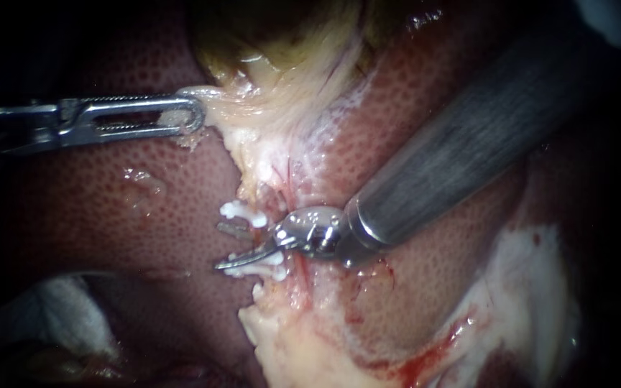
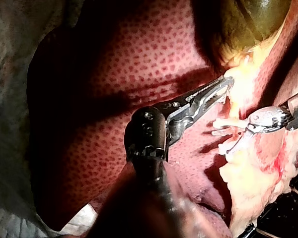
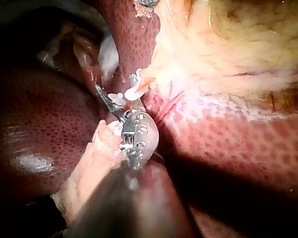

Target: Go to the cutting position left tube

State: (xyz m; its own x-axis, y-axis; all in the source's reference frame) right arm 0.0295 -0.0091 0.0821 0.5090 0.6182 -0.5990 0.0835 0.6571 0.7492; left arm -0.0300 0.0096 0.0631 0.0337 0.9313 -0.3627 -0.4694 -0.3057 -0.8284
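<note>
The liver point(image 1: 109, 208), dark red and stippled, is carrying the site. The gallbladder point(image 1: 282, 65), pale yellow and fibrous, is lying at the liver's upper edge. The right instrument point(image 1: 228, 248), the nearer one, is reaching in with curved blades standing slightly apart, gripping nothing. The left instrument point(image 1: 188, 115) is clamping gallbladder fringe between serrated jaws. The left tube point(image 1: 261, 194), thin and pale, is running lengthwise down the liver's central cleft, crossing the blades between white clips point(image 1: 242, 212).
</note>
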